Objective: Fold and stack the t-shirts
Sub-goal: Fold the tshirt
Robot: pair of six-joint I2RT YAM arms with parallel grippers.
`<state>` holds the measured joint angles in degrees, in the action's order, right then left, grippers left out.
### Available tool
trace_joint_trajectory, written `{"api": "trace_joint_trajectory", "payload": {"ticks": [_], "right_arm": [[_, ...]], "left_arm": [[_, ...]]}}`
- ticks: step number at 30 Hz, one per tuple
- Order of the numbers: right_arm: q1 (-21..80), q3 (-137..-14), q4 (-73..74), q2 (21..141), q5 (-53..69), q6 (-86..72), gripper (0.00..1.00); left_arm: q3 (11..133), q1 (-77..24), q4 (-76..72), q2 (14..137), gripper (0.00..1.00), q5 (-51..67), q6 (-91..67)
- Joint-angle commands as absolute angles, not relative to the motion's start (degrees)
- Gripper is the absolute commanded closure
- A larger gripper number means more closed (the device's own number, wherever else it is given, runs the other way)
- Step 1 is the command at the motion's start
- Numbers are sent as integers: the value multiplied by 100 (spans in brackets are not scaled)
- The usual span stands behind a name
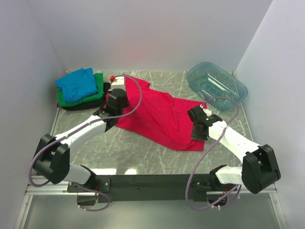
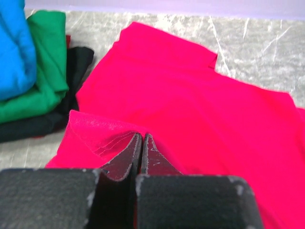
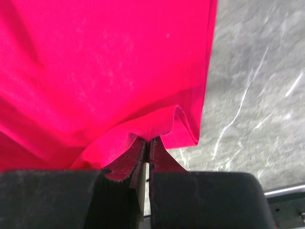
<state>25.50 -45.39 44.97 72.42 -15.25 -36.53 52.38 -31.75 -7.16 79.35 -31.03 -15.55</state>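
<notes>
Top external view: red-pink t-shirt spread mid-table. Left edge fold clamped tight in left gripper, right edge likewise in right gripper. Far left, stacked: blue t-shirt, green t-shirt, black t-shirt.

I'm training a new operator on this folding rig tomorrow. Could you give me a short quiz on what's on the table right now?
1. True or false: the left hand and the right hand are each shut on the red shirt.
2. Which shirt lies on top at the far left? A blue shirt, B yellow, C white.
3. Fill in: the tub stands at the table's far ___ corner.
Key: 1 true; 2 A; 3 right.
</notes>
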Motion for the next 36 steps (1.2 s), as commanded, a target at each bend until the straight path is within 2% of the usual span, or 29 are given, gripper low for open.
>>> {"api": "trace_joint_trajectory", "payload": {"ticks": [1, 14, 24, 26, 27, 28, 29, 31, 32, 33, 35, 36], "right_arm": [[2338, -4491, 4132, 7260, -1468, -3288, 100], [1899, -4562, 4069, 7471, -1318, -3032, 100], [1723, -4737, 4008, 7558, -1362, -2971, 100], [1661, -4799, 3982, 7576, -1397, -2962, 96], [1652, -4825, 3964, 7541, -1432, -2979, 88], [1644, -4860, 3964, 7498, -1450, -2997, 85], [1635, -4869, 3946, 7436, -1502, -3014, 72], [1635, -4895, 3990, 7208, -1582, -3076, 57], [1635, -4896, 4016, 7120, -1695, -3111, 46], [1626, -4887, 4051, 6954, -1722, -3129, 43], [1608, -4843, 4061, 6812, -1740, -3164, 36], [1600, -4817, 4061, 6751, -1688, -3190, 35]], "left_arm": [[5695, -3059, -1117, 8182, 99, -2927, -1362], [6337, -2681, -897, 8982, 99, -2988, -1371], [6495, -2417, -1063, 9255, 99, -2602, -1415], [6574, -2400, -1099, 9377, 99, -2593, -1406], [6609, -2382, -1090, 9413, 98, -2584, -1406], [6644, -2373, -1090, 9474, 94, -2593, -1424], [6714, -2364, -1081, 9501, 91, -2601, -1441], [6828, -2338, -1090, 9536, 79, -2628, -1485], [6864, -2338, -1125, 9545, 71, -2645, -1503], [6908, -2329, -1134, 9545, 56, -2654, -1512], [7031, -2329, -1108, 9536, 42, -2567, -1547], [7075, -2329, -1081, 9536, 30, -2549, -1564]]}}
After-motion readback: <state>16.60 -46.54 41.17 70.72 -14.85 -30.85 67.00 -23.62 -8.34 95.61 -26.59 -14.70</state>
